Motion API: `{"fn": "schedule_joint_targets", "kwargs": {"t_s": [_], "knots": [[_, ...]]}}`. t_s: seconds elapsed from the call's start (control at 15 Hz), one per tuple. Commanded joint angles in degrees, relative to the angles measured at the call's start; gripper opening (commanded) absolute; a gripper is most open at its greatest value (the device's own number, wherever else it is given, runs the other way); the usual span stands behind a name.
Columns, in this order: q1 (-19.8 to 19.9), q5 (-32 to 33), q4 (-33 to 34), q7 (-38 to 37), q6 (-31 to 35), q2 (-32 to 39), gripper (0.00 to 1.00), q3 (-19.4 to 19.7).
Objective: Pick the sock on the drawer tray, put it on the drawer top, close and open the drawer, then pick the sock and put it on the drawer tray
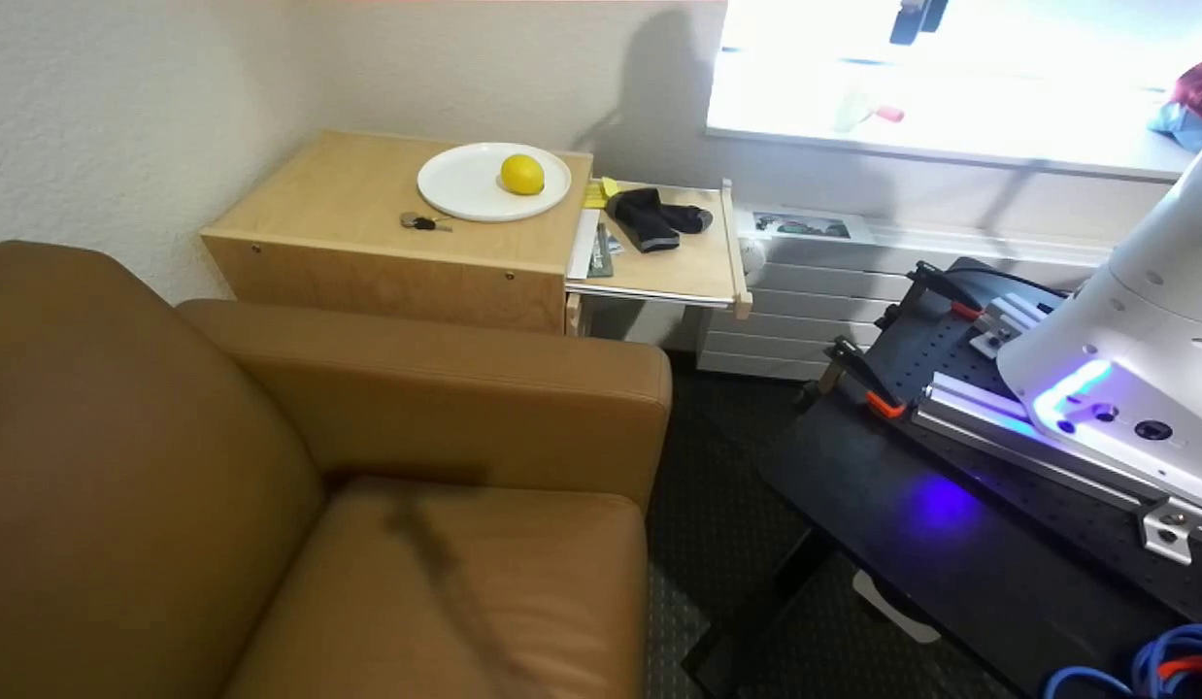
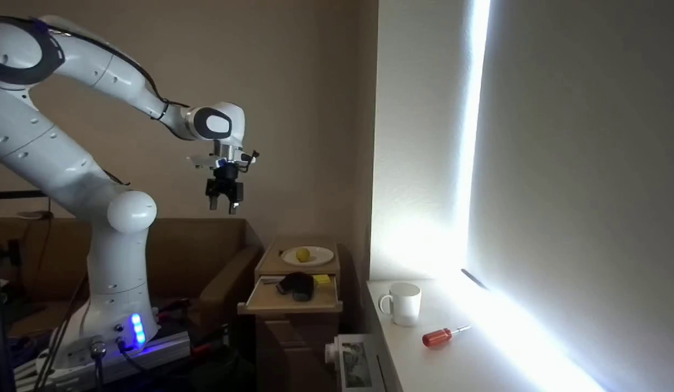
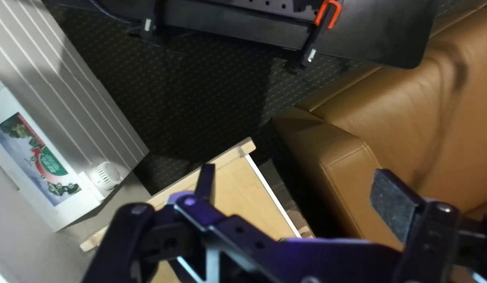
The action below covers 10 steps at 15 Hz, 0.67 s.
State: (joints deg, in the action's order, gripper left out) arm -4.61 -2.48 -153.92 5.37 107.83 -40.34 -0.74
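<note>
Sock (image 1: 650,218) lies bunched on the pulled-out drawer tray (image 1: 693,277), just by a yellow item (image 1: 595,195) (touching or not, can't tell), so I'd guess I'm at the 1st pick, tho the finished job wd look the same. To do it well I shd centre over the thick folded part, drop straight down, straddle it low enough for a good wad w/o pushing into the tray, & keep off the yellow item; then lift high enough to pass the edge of the drawer top (image 1: 329,194) & lay it away from plate (image 1: 455,184) & keys (image 1: 426,223). My end effector (image 2: 222,207) hangs well above tray height, jaws spread wide, nothing in the grip, no contact that I can see; fingers (image 3: 393,204) far apart in wrist view
</note>
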Motion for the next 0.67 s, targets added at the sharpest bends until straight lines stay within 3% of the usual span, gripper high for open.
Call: {"fn": "schedule_joint_targets", "kwargs": {"t_s": [0.0, 0.27, 0.4, 0.6], "knots": [[-1.86, -4.76, 3.36, -5.69, 10.06, 14.64, 1.00, -3.26], [0.31, -0.53, 8.92, -14.99, 21.60, 29.08, 1.00, -6.53], [1.77, 6.80, 11.89, -21.59, 27.50, 35.33, 1.00, -7.88], [1.20, 15.62, 16.36, -32.35, 30.10, 43.05, 1.00, -7.26]]}}
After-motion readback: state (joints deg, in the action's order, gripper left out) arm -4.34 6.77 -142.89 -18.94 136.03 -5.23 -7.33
